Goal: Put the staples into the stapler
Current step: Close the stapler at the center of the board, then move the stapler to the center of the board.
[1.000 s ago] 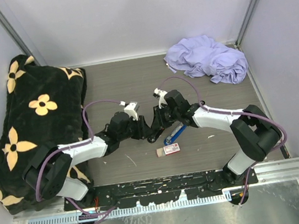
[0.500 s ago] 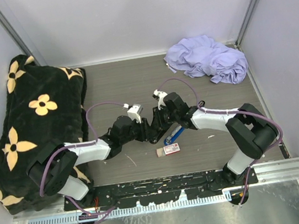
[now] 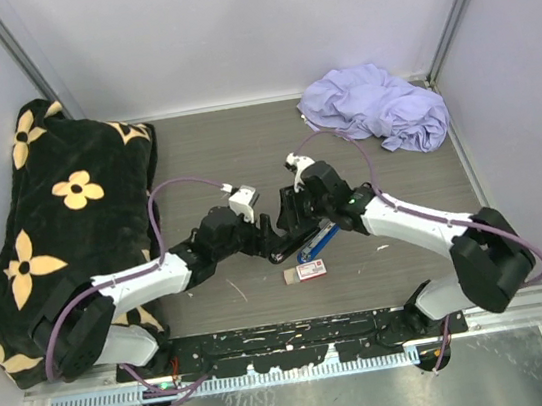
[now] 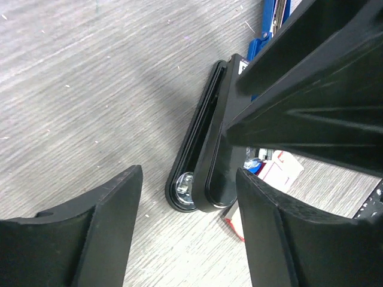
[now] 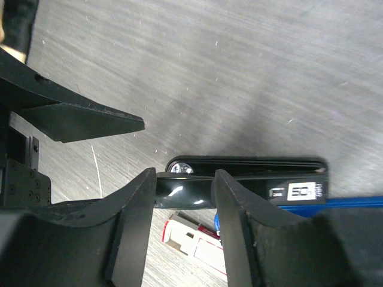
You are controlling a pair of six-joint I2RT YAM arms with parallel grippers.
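so the black stapler (image 4: 203, 155) is lying on its side on the desk (image 3: 205, 162), probably to get opened for the staples (image 3: 310, 270); left gripper (image 4: 187, 179) jaws wide, right gripper (image 5: 182, 179) jaws half-open, both empty

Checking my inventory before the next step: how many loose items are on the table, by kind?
Staplers: 2 (black stapler, blue stapler)
Staple box: 1
Fabrics: 2 (black floral blanket, lavender cloth)
Total: 5

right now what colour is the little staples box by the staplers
The staples box is white with a red label, clearest in the top external view.
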